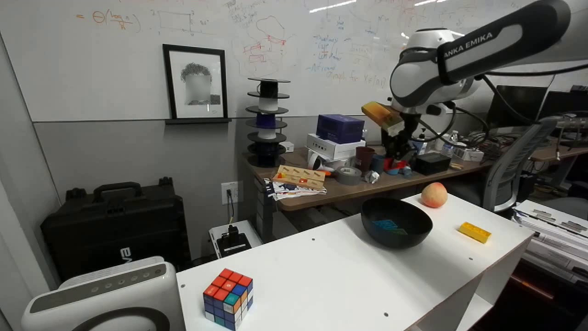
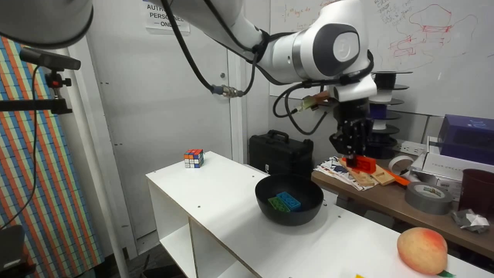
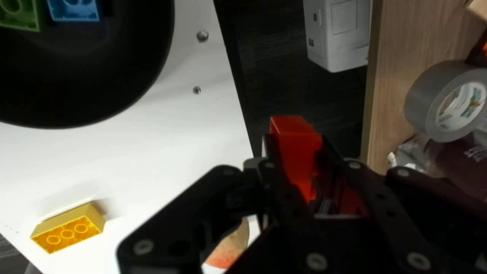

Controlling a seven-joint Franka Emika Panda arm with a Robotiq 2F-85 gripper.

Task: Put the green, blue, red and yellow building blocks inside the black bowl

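Observation:
The black bowl stands on a white shelf top; it also shows in an exterior view and the wrist view. The blue block and the green block lie side by side inside it; the wrist view shows the blue block and green block too. My gripper is shut on the red block, held in the air beyond the bowl's desk-side rim. In the wrist view the red block sits between the fingers. The yellow block lies on the shelf top, also in the wrist view.
A peach lies on the shelf top near the bowl. A puzzle cube stands at the opposite end. A wooden desk with grey tape, boxes and spools stands behind, across a dark gap.

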